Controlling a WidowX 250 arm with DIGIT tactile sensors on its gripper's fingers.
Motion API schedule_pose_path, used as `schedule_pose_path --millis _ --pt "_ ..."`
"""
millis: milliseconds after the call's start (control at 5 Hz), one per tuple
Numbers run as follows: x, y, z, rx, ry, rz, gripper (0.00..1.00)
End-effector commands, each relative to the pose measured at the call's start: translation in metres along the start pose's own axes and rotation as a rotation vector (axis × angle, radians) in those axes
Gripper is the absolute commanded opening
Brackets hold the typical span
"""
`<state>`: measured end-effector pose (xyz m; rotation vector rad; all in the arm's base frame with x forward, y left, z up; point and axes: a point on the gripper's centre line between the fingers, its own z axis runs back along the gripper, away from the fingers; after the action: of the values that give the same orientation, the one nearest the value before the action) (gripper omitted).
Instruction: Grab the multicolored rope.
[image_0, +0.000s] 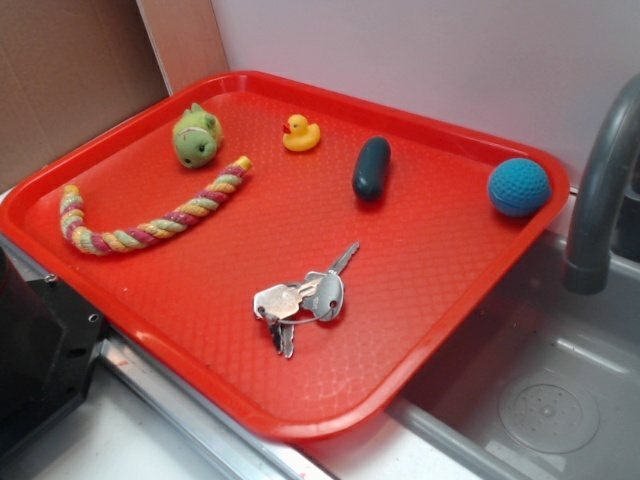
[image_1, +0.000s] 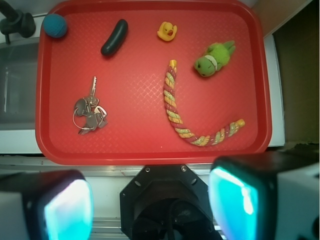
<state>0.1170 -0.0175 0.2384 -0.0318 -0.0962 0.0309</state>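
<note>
the gripper (image_1: 152, 202) hangs high, fingers (image_1: 65, 210) wide apart, holding nothing. the multicolored rope (image_1: 175, 112) lies curved ahead, slightly right, unobstructed for a descent.

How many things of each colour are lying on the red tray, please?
Green: 1, plush toy
Yellow: 1, duck
Dark: 1, oblong piece
Blue: 1, ball
Silver: 1, key bunch
Multicoloured: 1, multicolored rope
Total: 6
</note>
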Motion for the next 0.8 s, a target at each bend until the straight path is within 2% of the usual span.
schedule_pose_path --millis 0,200,400,600 --pt "0.0 0.0 0.0 0.0 0.0 0.0 1.0" --pt "0.038 -0.002 -0.004 -0.005 -0.031 0.044 1.0" --pt "0.077 0.011 -0.012 0.031 -0.09 0.112 1.0" --pt "0.094 0.024 -0.042 0.08 -0.046 0.146 1.0"
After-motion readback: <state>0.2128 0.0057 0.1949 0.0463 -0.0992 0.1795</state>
